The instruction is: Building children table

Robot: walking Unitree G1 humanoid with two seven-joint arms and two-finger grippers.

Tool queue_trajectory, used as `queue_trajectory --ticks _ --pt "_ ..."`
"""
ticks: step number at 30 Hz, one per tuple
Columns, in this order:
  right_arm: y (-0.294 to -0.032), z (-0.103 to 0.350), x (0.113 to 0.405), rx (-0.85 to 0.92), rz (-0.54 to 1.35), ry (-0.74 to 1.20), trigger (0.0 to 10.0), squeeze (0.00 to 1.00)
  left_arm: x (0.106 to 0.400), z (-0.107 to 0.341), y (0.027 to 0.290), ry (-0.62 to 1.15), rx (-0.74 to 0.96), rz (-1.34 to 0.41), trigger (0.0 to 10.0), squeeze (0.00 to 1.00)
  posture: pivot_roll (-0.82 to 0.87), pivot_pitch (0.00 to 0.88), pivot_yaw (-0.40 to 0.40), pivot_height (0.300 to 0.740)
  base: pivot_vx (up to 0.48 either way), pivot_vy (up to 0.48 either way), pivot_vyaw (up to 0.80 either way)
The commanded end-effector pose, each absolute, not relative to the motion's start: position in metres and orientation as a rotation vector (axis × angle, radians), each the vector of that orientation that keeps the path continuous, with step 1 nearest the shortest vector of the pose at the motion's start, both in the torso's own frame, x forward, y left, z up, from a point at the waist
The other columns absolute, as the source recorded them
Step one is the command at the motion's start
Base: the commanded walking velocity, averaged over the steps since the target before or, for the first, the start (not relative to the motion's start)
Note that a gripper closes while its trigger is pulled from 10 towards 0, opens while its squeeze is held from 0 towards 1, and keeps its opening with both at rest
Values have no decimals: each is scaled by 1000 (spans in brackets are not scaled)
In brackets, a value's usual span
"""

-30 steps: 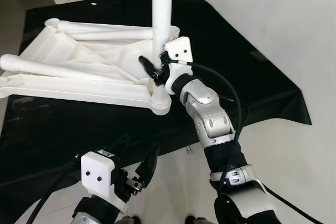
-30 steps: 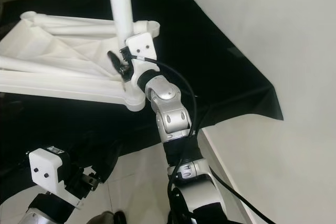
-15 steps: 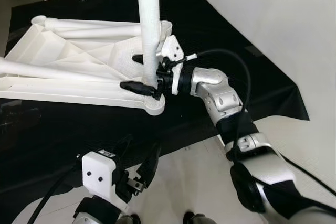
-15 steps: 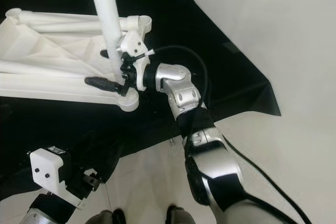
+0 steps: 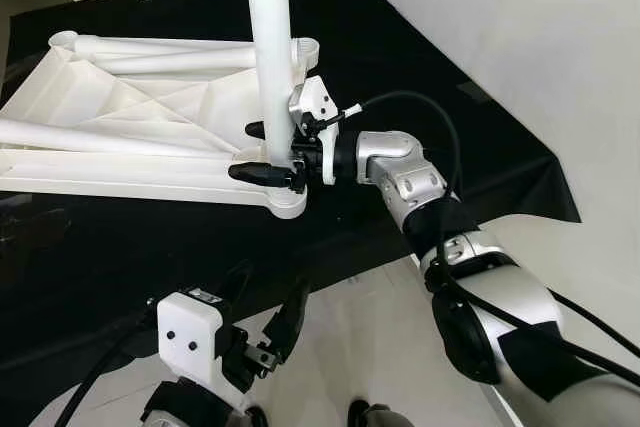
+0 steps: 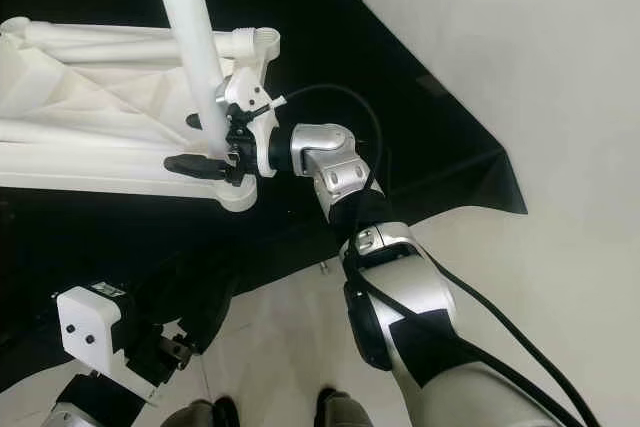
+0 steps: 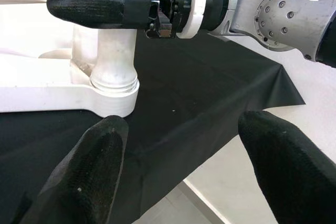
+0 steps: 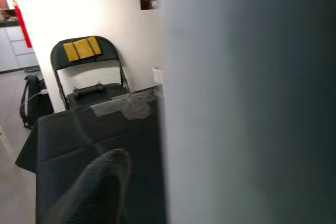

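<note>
A white plastic children's table (image 5: 120, 122) lies upside down on a black cloth (image 5: 400, 57). Three of its legs rest flat across the underside. A fourth white leg (image 5: 270, 57) stands upright in the near corner socket (image 7: 113, 85). My right gripper (image 5: 248, 151) reaches in from the right and is open around this leg just above the socket, one black finger (image 7: 100, 3) on each side. My left gripper (image 7: 184, 121) hangs low over the near edge of the cloth, open and holding nothing, aimed at the socket corner.
The black cloth covers a work table under the white table and ends above pale tiles (image 5: 370, 347) near me. A white wall (image 5: 520, 27) runs along the right. A black folding chair (image 8: 86, 69) stands further off in the right wrist view.
My right wrist has rolled, bringing its fingers from beside the leg's base to either side of the leg. The camera has shifted a little. The left gripper has stayed put.
</note>
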State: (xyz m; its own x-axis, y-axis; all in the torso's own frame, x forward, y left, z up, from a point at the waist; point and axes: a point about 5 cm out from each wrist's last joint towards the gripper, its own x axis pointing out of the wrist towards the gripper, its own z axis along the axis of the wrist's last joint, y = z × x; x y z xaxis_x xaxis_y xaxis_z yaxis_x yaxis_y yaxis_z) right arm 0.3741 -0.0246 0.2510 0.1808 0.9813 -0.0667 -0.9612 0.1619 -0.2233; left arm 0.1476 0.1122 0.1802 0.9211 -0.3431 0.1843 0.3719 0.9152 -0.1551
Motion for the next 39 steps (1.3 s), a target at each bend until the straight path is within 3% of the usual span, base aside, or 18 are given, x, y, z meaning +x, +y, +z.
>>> queue_trajectory --ticks 1,12,13,14,15,16,17,18,24,25,31,32,33,37,38,39 --pt "-15 247 369 -248 1454 -91 0 0 145 178 112 -131 -185 -368 10000 0 115 266 -28 740 0 0 0" --pt "-21 248 375 -231 1376 -136 0 0 146 178 111 -131 -187 -365 10000 0 94 265 -29 740 0 0 0" --pt "-31 247 381 -196 1243 -151 0 0 146 178 112 -130 -188 -364 10000 0 79 267 -27 740 0 0 0" --pt "-31 247 381 -196 1243 -151 0 0 146 178 112 -130 -188 -364 10000 0 79 267 -27 740 0 0 0" --pt "-42 242 385 -167 1074 -151 0 0 145 178 112 -128 -189 -363 10000 0 78 271 -29 740 0 0 0" --pt "-57 232 393 -163 738 -117 0 0 145 177 113 -127 -189 -363 10000 0 73 272 -29 740 0 0 0" --pt "-57 232 393 -163 738 -117 0 0 145 177 113 -127 -189 -363 10000 0 73 272 -29 740 0 0 0" --pt "-87 207 375 -218 233 -72 0 0 146 178 114 -125 -190 -362 10000 0 64 271 -15 740 0 0 0" --pt "-77 198 351 -203 284 -93 0 0 147 177 114 -124 -190 -367 10000 0 58 264 -10 740 0 0 0" --pt "-68 201 358 -191 344 -115 0 0 149 175 114 -122 -188 -371 10000 0 63 245 -8 740 0 0 0" --pt "-68 217 375 -193 353 -147 0 0 150 174 115 -129 -185 -362 10000 0 63 233 -19 740 0 0 0" --pt "-68 219 375 -190 353 -151 2667 0 151 174 115 -130 -185 -359 10000 0 63 232 -20 740 0 0 0" --pt "-68 221 374 -200 359 -155 9882 0 151 174 115 -131 -185 -358 10000 0 63 229 -22 740 0 0 0" --pt "-67 227 364 -221 283 -150 10000 0 151 174 115 -132 -185 -357 10000 0 63 229 -22 740 0 0 0" --pt "-62 231 364 -193 342 -156 10000 1000 151 175 115 -132 -186 -358 10000 0 65 222 -22 740 0 0 0" --pt "-59 234 364 -172 393 -162 10000 1000 152 175 115 -132 -186 -359 10000 0 65 222 -22 740 0 0 0"
